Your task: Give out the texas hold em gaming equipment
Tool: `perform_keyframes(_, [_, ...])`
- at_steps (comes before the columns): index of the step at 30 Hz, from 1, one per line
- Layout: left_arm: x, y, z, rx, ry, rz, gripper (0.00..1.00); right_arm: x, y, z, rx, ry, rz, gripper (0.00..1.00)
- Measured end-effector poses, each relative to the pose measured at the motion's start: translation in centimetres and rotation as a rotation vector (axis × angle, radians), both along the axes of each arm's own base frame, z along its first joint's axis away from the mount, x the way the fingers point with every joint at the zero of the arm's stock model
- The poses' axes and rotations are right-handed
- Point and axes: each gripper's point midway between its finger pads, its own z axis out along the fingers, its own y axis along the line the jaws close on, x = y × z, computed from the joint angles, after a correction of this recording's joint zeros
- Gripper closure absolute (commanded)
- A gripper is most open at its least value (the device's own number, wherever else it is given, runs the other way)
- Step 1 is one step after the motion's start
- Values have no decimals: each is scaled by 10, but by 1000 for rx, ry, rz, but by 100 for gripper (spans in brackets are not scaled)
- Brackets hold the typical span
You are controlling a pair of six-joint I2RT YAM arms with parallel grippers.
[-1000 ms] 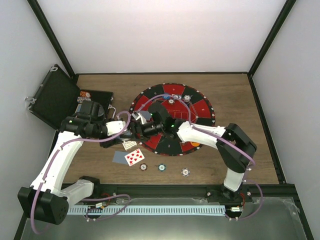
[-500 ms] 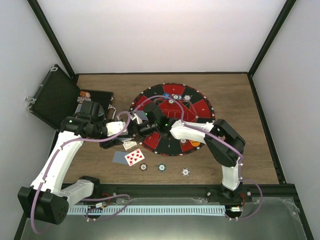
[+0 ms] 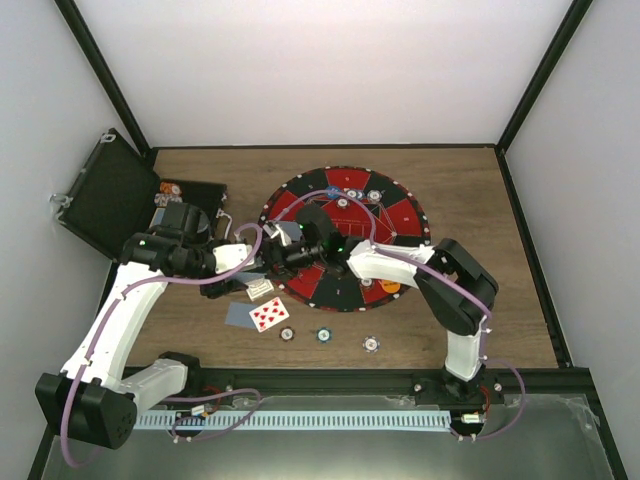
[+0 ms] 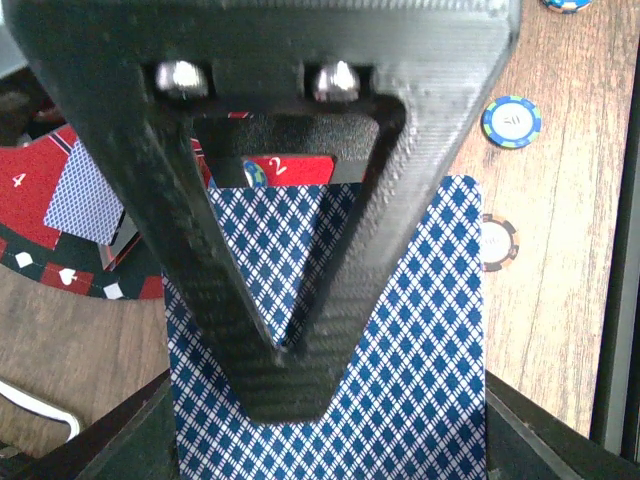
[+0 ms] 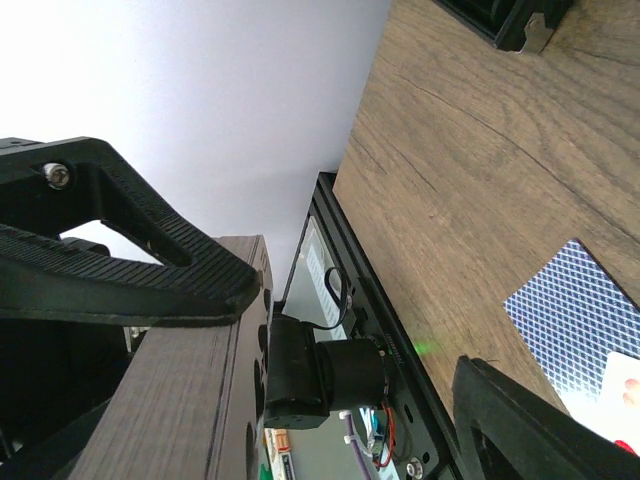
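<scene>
deck of blue diamond-backed playing cards (image 4: 420,330) sits clamped in your left gripper (image 4: 290,385), long axis running out past its tips toward the right gripper (image 3: 284,256), spread wide just beyond.

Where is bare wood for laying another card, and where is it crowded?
Bare wood: behind the round mat along the back wall, and right of it to the side wall. Crowded: left of the mat, where left gripper and right gripper meet, and in front, around the face-up card and chips.
</scene>
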Motion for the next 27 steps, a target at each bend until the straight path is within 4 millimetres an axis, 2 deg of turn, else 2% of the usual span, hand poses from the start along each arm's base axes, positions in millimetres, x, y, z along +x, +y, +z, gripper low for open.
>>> perform_keyframes(15, [-1,1,0,5,2,-3,96,5,-17,7,-13,-31,-28,38])
perform_keyframes(17, [-1,1,-1,9,1,-4,96,5,-17,7,-15,-33,-27,37])
perform_keyframes(22, [0,1,-1,12,-5,-8,96,6,-16,8,-29,-24,-25,25])
perform_keyframes(27, [0,2,0,14,-10,-8,96,6,-3,8,-31,-12,-4,27])
